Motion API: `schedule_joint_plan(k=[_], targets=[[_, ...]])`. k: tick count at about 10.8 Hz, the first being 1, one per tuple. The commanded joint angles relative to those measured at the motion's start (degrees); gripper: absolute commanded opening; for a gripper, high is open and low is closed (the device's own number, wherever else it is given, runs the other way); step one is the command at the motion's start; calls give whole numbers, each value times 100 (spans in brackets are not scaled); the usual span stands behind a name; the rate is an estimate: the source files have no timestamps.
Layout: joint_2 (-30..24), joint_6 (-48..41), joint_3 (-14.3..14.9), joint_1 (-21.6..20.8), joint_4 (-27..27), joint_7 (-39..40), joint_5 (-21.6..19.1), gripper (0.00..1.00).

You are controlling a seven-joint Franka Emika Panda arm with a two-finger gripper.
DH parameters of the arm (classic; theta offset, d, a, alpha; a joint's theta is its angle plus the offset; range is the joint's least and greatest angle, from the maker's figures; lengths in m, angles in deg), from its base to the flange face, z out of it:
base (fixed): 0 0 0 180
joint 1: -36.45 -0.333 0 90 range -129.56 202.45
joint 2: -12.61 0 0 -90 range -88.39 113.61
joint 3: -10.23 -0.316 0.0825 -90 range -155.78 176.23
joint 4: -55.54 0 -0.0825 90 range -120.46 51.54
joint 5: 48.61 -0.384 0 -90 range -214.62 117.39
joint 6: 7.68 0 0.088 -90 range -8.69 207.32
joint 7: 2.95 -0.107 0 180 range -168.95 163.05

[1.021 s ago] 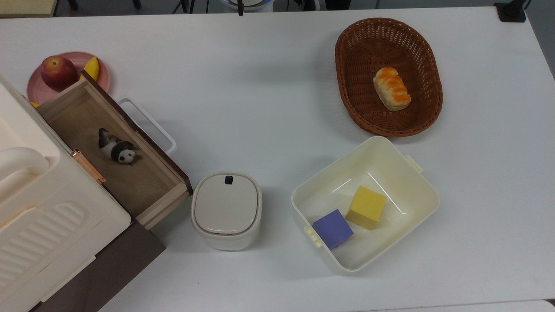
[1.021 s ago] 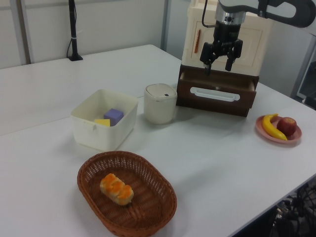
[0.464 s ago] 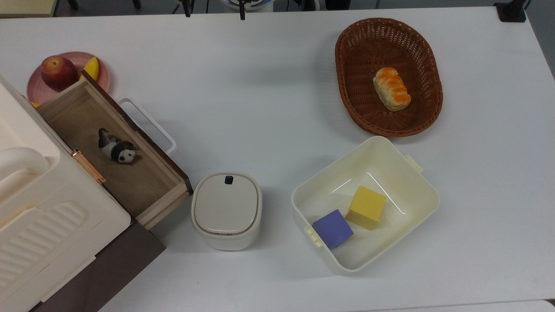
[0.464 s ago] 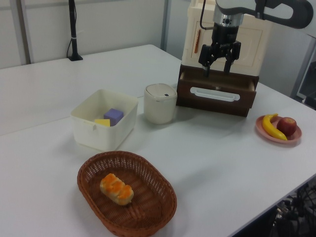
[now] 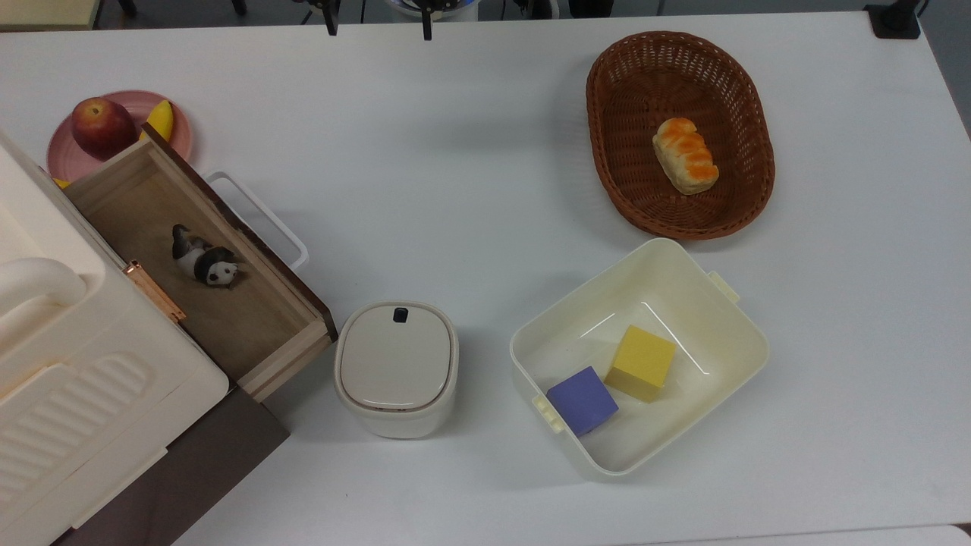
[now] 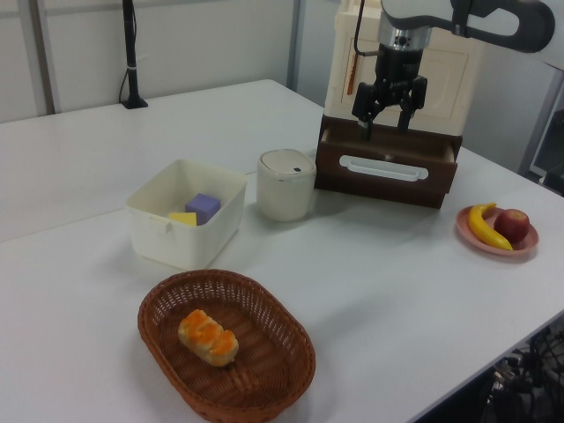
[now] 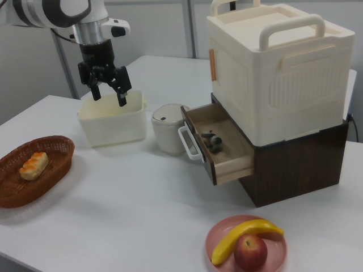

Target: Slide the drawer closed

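Claw (image 6: 385,112) barely moved, drawer (image 5: 199,258) apparently diagonal

**No readable markings from my station**

I can read no text, label, brand, number or sign in any of my three views. The cream ribbed plastic box with the handle (image 7: 278,68) carries raised ribs but no lettering that I can make out. The small cream lidded container (image 5: 396,369) has a dark square button on its lid, with nothing legible on it. The cream plastic bin (image 5: 728,356), the brown wicker basket (image 5: 607,91) and the pink plate (image 7: 218,235) are all plain to my eye. The white arm over the table bears no marking that I can read.
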Motion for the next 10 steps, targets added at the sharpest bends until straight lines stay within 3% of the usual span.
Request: schedule_joint_plan(k=[1, 3, 4, 6, 10], targets=[[-1, -79, -13, -13, 33, 47, -24, 100], [-10, -79, -13, -13, -11, 82, -24, 94], [-1, -53, -13, -13, -11, 108, -24, 56], [-1, 52, -13, -13, -46, 231, -24, 0], [-10, 53, -13, -13, -73, 522, -32, 0]])
